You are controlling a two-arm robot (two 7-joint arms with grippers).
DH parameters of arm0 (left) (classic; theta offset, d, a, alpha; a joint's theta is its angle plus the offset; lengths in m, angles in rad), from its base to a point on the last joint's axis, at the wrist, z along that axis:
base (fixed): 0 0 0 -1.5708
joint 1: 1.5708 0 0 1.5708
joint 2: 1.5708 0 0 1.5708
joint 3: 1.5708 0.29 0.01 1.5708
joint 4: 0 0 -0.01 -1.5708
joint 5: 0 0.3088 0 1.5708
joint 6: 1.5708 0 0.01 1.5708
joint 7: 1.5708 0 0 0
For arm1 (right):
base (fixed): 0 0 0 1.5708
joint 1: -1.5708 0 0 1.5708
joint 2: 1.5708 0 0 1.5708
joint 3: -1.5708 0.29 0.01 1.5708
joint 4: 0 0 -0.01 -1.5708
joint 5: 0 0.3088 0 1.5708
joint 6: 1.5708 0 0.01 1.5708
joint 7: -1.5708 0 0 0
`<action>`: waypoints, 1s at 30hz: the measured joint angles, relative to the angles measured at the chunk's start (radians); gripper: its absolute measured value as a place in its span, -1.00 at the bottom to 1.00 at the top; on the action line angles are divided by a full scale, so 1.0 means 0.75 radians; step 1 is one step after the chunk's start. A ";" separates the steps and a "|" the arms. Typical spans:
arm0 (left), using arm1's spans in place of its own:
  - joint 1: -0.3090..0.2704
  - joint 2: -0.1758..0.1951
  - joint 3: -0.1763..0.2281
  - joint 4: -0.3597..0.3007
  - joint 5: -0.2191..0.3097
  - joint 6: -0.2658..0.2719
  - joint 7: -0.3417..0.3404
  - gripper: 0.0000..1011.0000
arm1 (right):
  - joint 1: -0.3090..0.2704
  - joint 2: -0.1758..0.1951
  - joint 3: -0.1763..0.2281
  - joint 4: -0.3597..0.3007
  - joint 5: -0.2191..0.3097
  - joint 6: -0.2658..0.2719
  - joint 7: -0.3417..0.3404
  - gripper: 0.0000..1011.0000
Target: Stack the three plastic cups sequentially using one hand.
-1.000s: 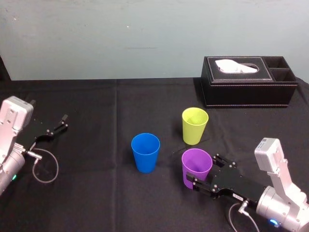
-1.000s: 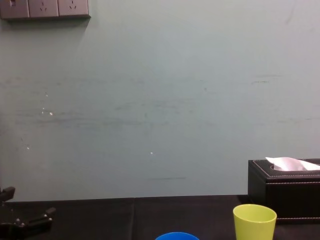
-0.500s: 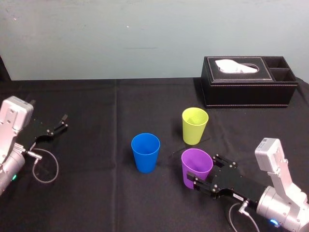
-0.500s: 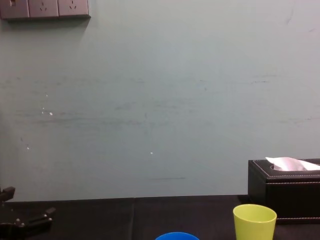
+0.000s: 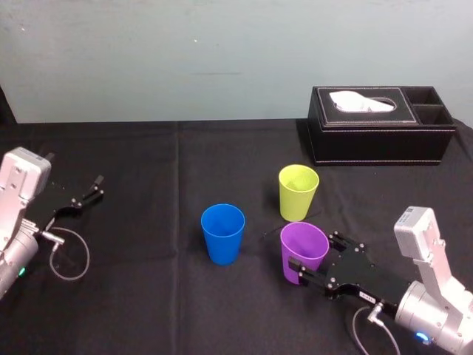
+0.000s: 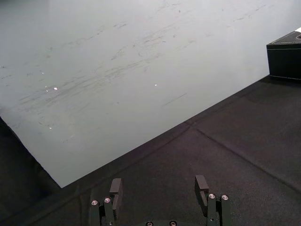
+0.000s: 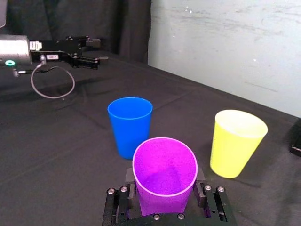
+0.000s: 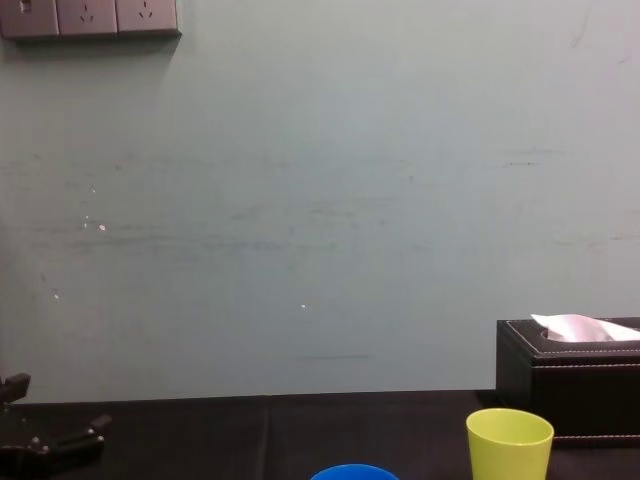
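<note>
Black-clothed table point(image 5: 148, 303) before a pale wall point(image 5: 222, 59): right gripper point(image 5: 316, 255) clamps the purple cup point(image 7: 164, 174) near the front edge, yellow-green cup point(image 5: 298, 191) just behind it, blue cup point(image 5: 222, 233) apart to the left. No cup is nested yet, so every stacking step seemingly lies ahead; left gripper point(image 6: 159, 186) lies parked, fingers spread, far left

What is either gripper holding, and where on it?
The right gripper holds the purple cup, jaws on opposite sides of its wall below the rim. The left gripper holds nothing.

Blue cup point(image 8: 347, 472) mostly cut off
</note>
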State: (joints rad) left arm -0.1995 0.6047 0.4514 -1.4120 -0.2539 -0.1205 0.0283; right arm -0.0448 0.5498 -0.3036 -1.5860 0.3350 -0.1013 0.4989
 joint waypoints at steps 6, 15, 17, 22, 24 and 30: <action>0.000 0.000 0.000 0.000 0.000 0.000 0.000 1.00 | -0.014 0.020 0.032 -0.067 0.009 0.054 -0.030 0.43; 0.000 0.000 0.000 0.000 0.000 0.000 0.000 1.00 | -0.007 0.048 0.089 -0.186 0.038 0.145 -0.068 0.43; 0.000 0.000 0.000 0.000 0.000 0.000 0.000 1.00 | 0.001 0.049 0.096 -0.201 0.042 0.156 -0.075 0.43; 0.000 0.000 0.000 0.000 0.000 0.000 0.000 1.00 | 0.038 0.046 0.115 -0.237 0.050 0.198 -0.103 0.43; 0.000 0.000 0.000 0.000 0.000 0.000 0.000 1.00 | 0.051 0.039 0.121 -0.245 0.051 0.214 -0.117 0.43; 0.000 0.000 0.000 0.000 0.000 0.000 0.000 1.00 | 0.101 0.005 0.137 -0.254 0.060 0.275 -0.172 0.43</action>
State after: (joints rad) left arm -0.1995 0.6047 0.4514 -1.4120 -0.2539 -0.1205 0.0283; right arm 0.0311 0.5532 -0.2011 -1.7762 0.3801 0.1046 0.3697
